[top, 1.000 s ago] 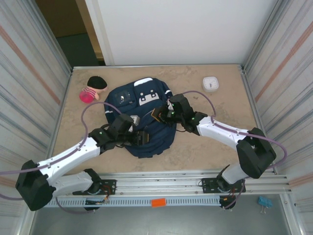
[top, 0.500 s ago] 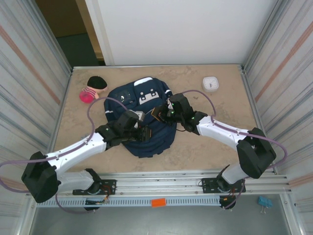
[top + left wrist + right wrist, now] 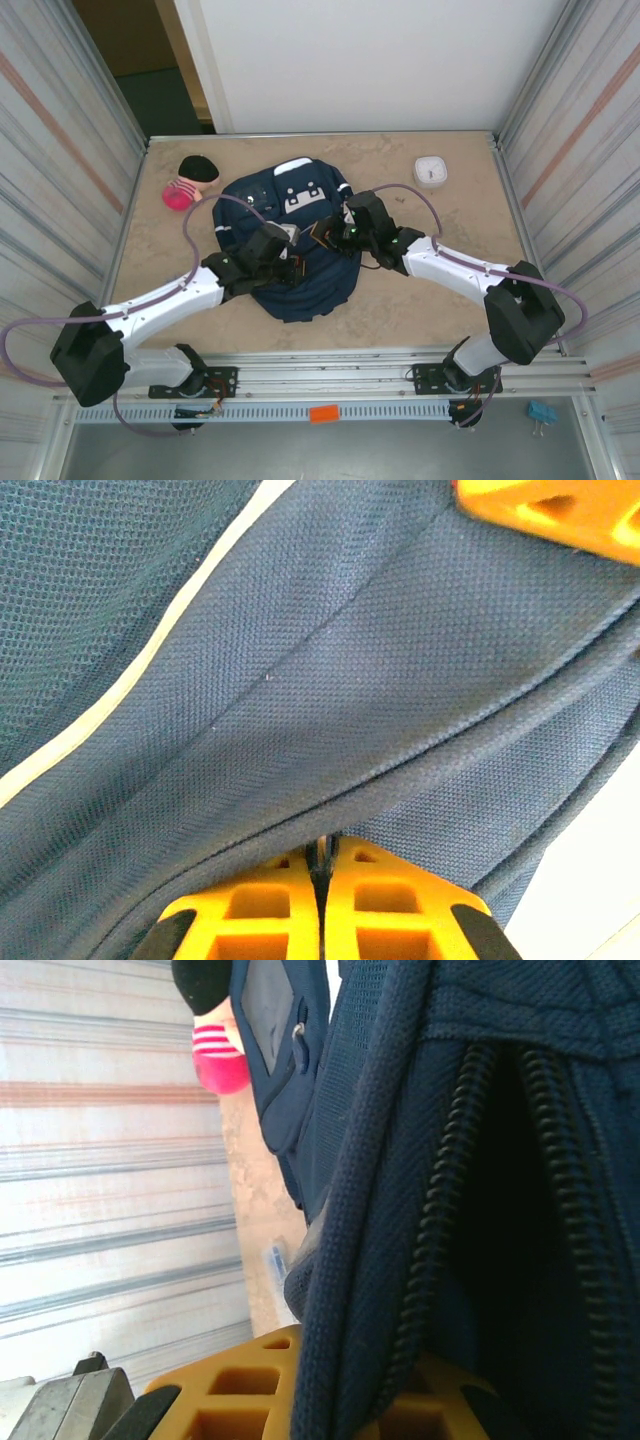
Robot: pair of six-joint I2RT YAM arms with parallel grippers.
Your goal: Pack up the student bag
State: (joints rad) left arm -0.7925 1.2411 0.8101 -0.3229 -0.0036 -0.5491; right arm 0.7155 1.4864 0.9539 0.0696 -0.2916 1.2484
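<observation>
The student bag (image 3: 300,200), navy with white stripes, lies flat in the middle of the table. My left gripper (image 3: 293,270) is at its near left part. In the left wrist view its orange fingers (image 3: 322,855) are pressed together under a seam of the student bag (image 3: 300,680), with a thin dark bit of the bag pinched at their tips. My right gripper (image 3: 322,232) is at the bag's middle right. Its jaws (image 3: 345,1360) are shut on the corded edge of the student bag (image 3: 400,1110) beside an open zipper (image 3: 450,1160).
A pink striped toy with a black cap (image 3: 190,182) lies at the back left, beside the bag. A small white box (image 3: 431,170) sits at the back right. Striped walls (image 3: 60,200) close in both sides. A small blue-and-white item (image 3: 275,1258) lies on the table.
My left gripper has moved forward and right onto the bag and closed its fingers. The right arm has stayed put with its hold on the bag.
</observation>
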